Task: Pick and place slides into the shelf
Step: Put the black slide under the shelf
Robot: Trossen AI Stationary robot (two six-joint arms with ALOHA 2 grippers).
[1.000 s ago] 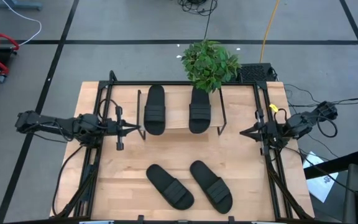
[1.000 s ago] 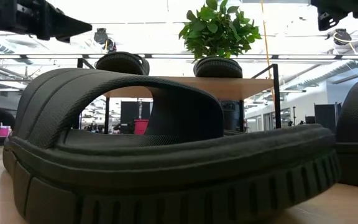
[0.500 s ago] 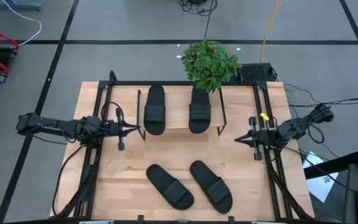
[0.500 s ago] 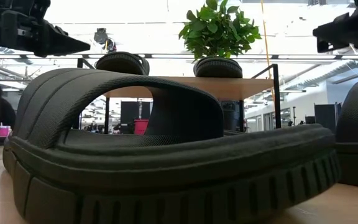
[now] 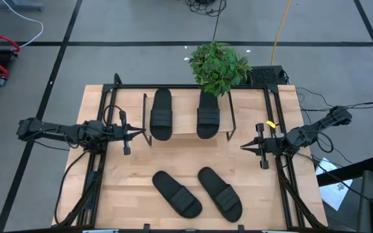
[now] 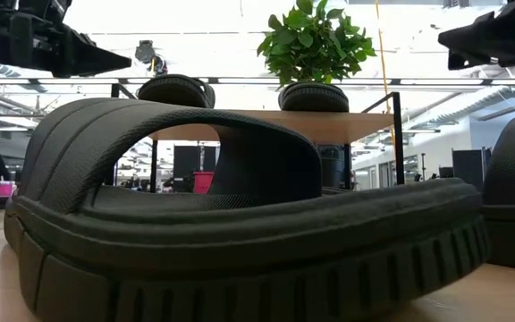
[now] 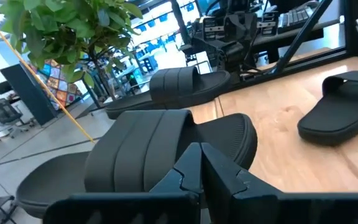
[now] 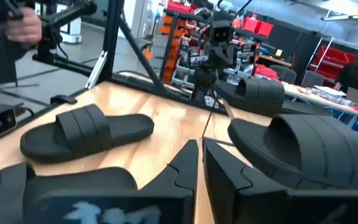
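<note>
two of the slides lie on the shelf [image 5: 188, 127] at the far middle of the table [image 5: 251, 175]: the left shelf slide [image 5: 161, 114] and the right shelf slide [image 5: 208, 114] sit side by side, apart from each other, lengthwise front to back, the right one with its far end just under the leaves of a potted plant [image 5: 218, 66]. the other two lie flat on the bare wood near the front edge, both angled the same way: the left table slide [image 5: 177, 193] and the right table slide [image 5: 220, 193], close together but not touching. the left gripper [image 5: 141, 134] hangs at the left end of the shelf, its tips just beside the shelf's wire leg and pointing toward the left shelf slide, a short gap short of it; its two fingers are pressed together with nothing between them, which the left wrist view shows plainly, the closed tips in front of that slide's ribbed strap. the right gripper [image 5: 245, 147] is out to the right of the shelf, a little forward of it, pointing inward across the table; it is well apart from the right shelf slide and from the right table slide, lying between them on the right side. its fingers stand nearly together, a thin slit showing between them, and they hold nothing.
</note>
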